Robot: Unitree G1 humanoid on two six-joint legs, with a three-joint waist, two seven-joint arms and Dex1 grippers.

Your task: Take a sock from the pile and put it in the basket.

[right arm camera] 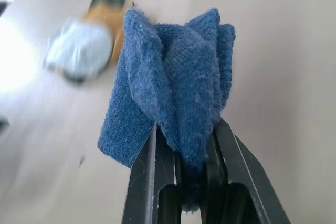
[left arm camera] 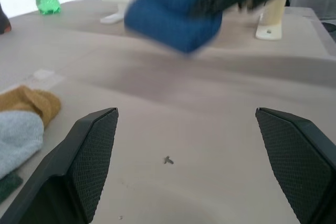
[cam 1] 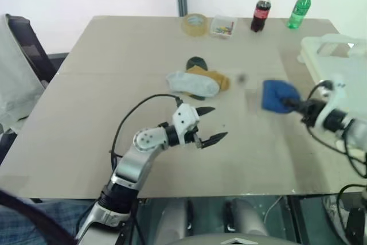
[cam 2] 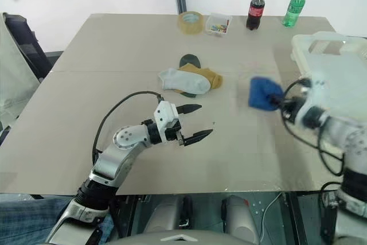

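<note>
Sock (right arm camera: 173, 98), royal blue, hangs bunched between the fingers of the right gripper (cam 1: 293, 105), which are closed tight on a fold of its fabric. It is clear of the worktop (cam 1: 114, 73), between the pile (cam 1: 198, 81) and the basket (cam 1: 335, 55), and nearer the basket. Relative to the pile, the basket sits well off to the robot's right, at the worktop's edge.

The pile itself now shows a light grey sock on top, a mustard one beside it and a dark green one partly under them, all loose and touching.

The left gripper (cam 1: 207, 124) hovers just on the robot's side of the pile, fingers spread wide and holding nothing.

The sock looks light, soft and limp: it sags and folds around the pinch instead of keeping a shape. A grip on a gathered fold, as here, seems the safest hold; a pinch on a single thin edge could slip out. Being floppy, its hanging end may drag on the basket's thick rim, so it probably needs to be carried over the rim with room to spare before release.

Beyond the pile stand a tape roll (cam 1: 195, 24), a small clear box (cam 1: 222, 27) and two bottles (cam 1: 261, 11).
</note>
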